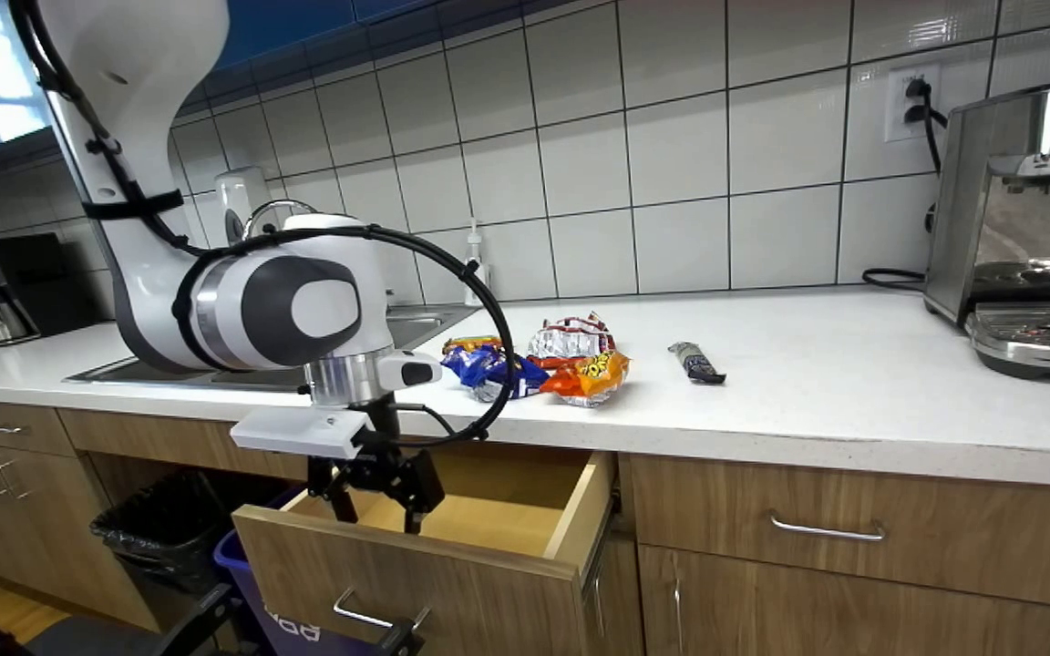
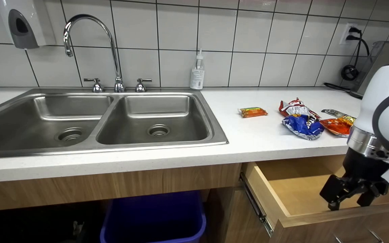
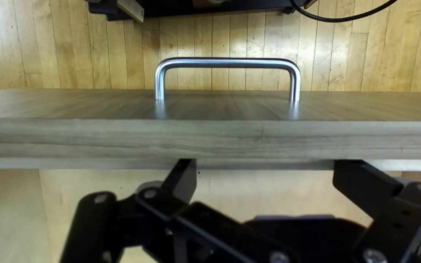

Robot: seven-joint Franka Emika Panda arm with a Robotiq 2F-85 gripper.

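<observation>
Jaws hanging wide apart, empty, behind the drawer front (image 3: 210,140)
Seemingly the opening step; next move needing lift clear.

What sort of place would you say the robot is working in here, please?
Most likely a kitchen, perhaps an office one: a double-basin sink is set into the white counter, and an espresso machine stands on that same surface.

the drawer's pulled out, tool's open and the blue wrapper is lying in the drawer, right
Not quite: the blue wrapper lies on the counter, not in the drawer, as both exterior views show. The drawer is pulled out and the tool is open.
</observation>
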